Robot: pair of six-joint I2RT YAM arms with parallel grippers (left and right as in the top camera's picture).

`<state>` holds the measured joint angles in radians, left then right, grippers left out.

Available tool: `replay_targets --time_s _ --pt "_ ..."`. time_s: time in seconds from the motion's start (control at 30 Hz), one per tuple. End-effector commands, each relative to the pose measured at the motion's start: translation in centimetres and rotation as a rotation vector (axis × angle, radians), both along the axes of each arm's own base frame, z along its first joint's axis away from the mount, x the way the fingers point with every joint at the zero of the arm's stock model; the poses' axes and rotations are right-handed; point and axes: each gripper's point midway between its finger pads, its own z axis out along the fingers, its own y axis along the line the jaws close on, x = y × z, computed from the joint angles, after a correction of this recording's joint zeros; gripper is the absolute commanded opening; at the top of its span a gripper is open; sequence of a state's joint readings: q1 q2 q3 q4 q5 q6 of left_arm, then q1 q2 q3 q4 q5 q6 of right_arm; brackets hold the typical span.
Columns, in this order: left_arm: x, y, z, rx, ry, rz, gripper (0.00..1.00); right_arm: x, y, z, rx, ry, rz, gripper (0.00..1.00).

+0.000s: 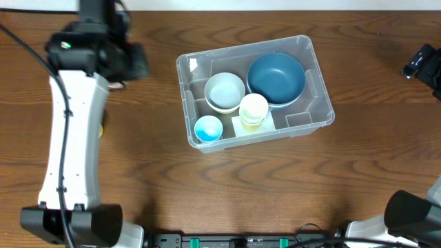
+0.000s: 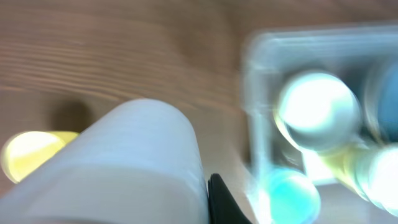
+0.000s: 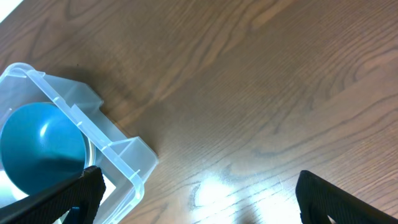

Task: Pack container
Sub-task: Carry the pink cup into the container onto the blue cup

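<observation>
Packing looking well along, judging by the clear container (image 1: 255, 93) sitting mid-table (image 1: 344, 193) and holding 4 pieces: a dark blue bowl (image 1: 275, 77) at its far right end, a pale bowl (image 1: 225, 91) just beside that, and a cream cup (image 1: 253, 110) and a small cyan cup (image 1: 208, 129) along the near wall. Possibly waiting to go in: 1 yellow item (image 1: 101, 129), peeking out beside the left arm's white link (image 1: 69, 138), well apart from the container. Stretching up the left side of the table, with the left tool (image 1: 127, 60) clenched and a pale cup held; its wrist view blurring badly. Hanging at the far right edge, with the right tool (image 3: 199, 186) released, fingers spread wide over bare table near the container's corner.
</observation>
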<state>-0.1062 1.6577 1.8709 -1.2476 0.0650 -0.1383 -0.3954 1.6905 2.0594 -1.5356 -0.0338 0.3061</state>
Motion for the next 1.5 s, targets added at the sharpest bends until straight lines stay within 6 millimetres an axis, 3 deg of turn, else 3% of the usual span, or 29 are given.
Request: replay_targets --time_s 0.0,0.23,0.43,0.93,1.2,1.47 --pt "-2.0 -4.9 -0.6 -0.025 0.058 -0.145 0.06 0.0 0.1 0.1 -0.001 -0.003 0.009 0.99" --pt "-6.8 -12.5 -2.3 0.033 0.157 -0.440 0.06 0.0 0.1 0.1 -0.001 -0.003 0.009 0.99" --pt "-9.4 -14.9 -4.4 0.084 0.245 -0.545 0.06 0.0 0.1 0.1 -0.001 -0.003 0.009 0.99" --pt "-9.4 -15.3 -13.0 0.130 0.335 -0.560 0.06 0.0 0.1 0.1 -0.001 -0.003 0.009 0.99" --pt "-7.9 -16.4 -13.4 0.105 0.261 -0.561 0.06 0.0 0.1 0.1 -0.001 -0.003 0.009 0.99" --pt "-8.1 -16.2 -13.4 0.110 0.272 -0.561 0.06 0.0 0.1 0.1 -0.001 -0.003 0.009 0.99"
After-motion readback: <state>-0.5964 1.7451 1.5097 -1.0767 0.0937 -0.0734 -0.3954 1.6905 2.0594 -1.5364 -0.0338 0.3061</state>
